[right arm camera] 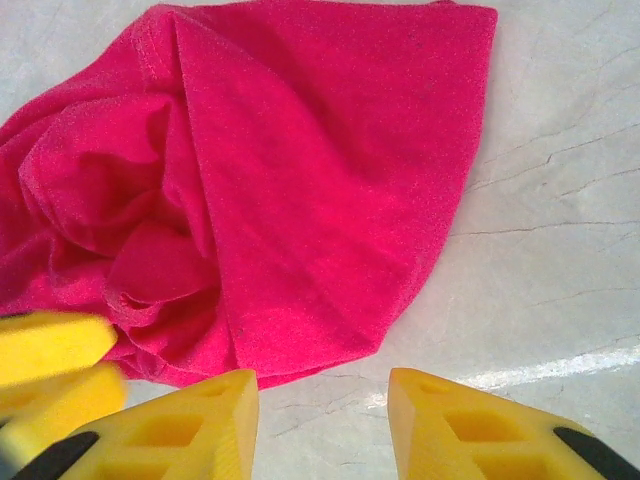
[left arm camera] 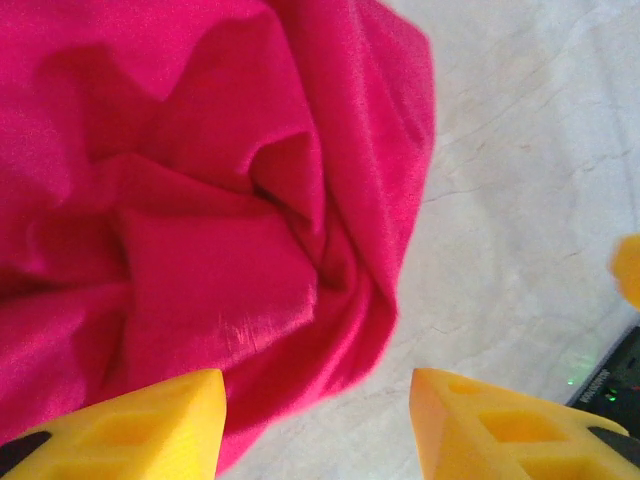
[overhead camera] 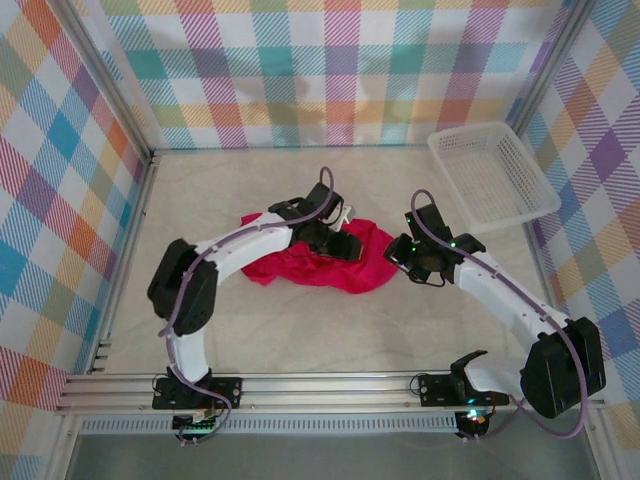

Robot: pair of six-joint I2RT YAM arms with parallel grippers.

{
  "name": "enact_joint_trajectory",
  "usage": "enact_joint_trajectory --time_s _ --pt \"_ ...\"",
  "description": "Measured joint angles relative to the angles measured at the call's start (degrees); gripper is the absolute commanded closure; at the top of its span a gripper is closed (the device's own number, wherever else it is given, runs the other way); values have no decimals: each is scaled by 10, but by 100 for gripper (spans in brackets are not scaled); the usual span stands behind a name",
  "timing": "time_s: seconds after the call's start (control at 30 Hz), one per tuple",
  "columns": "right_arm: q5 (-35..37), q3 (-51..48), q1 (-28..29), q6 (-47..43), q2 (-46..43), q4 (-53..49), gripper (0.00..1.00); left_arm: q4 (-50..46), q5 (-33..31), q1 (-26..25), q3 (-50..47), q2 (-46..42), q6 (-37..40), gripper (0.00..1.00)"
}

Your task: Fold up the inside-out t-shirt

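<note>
The inside-out t-shirt (overhead camera: pixel 318 264) lies crumpled in a crimson heap on the pale table, between the two arms. My left gripper (overhead camera: pixel 342 240) hovers over the heap's far right part. In the left wrist view the left gripper (left arm camera: pixel 317 425) is open, its yellow fingers (left arm camera: pixel 150 425) apart over the t-shirt (left arm camera: pixel 200 230) edge and bare table, holding nothing. My right gripper (overhead camera: pixel 398 256) sits at the heap's right edge. Seen from the right wrist, the right gripper (right arm camera: pixel 323 410) is open just short of the t-shirt (right arm camera: pixel 300 190) hem, with bare table between its fingers.
A white mesh basket (overhead camera: pixel 494 172) stands at the back right of the table (overhead camera: pixel 250 330). Plaid walls close in the back and both sides. The left gripper's blurred yellow fingers (right arm camera: pixel 55 350) show at the left edge of the right wrist view, close by.
</note>
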Motion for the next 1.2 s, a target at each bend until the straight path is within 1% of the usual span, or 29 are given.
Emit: enact_joint_trajectory --time_s 0.03,0.07,0.1,0.17,0.2,0.33,0.4,0.6,0.7,0.87,0.9,0.93,1.03,1.07,1.1,1.2 --pt "-2 0 0 0 0 0 58 -3 0 0 9 17 0 59" --pt "-3 0 0 0 0 0 58 -7 0 0 17 30 0 68" --pt "-5 2 0 0 1 -1 58 -10 0 0 23 42 0 80" --pt "-10 15 -1 -1 10 -4 57 -21 -5 0 31 58 1 97" --pt "-14 27 -1 -2 22 -5 57 -26 -7 0 32 60 1 100" --pt "-33 80 -3 -5 80 4 59 -42 -26 0 30 51 2 100" --pt "-47 102 -3 -4 110 14 60 -48 -42 -1 17 27 2 100" --pt "-71 194 11 -5 222 21 60 -61 -83 -1 -30 -107 0 100" --pt "-70 239 19 -5 274 19 58 -62 -95 -1 -44 -154 -3 100" --pt "-64 251 23 -5 324 8 57 -62 -103 -1 -75 -170 -7 100" --pt "-63 251 23 -5 333 5 58 -62 -104 -1 -87 -170 -9 100" --pt "-61 252 23 -5 340 4 62 -63 -104 -1 -97 -170 -11 100" --pt "-58 258 23 -5 361 -1 90 -57 -104 -1 -136 -174 -22 100" --pt "-56 264 23 -6 368 -4 96 -54 -103 -1 -149 -177 -26 100" --pt "-56 272 23 -7 373 -9 100 -50 -103 -1 -162 -182 -30 100" --pt "-54 301 23 -18 375 -30 100 -42 -104 -1 -193 -199 -39 100"
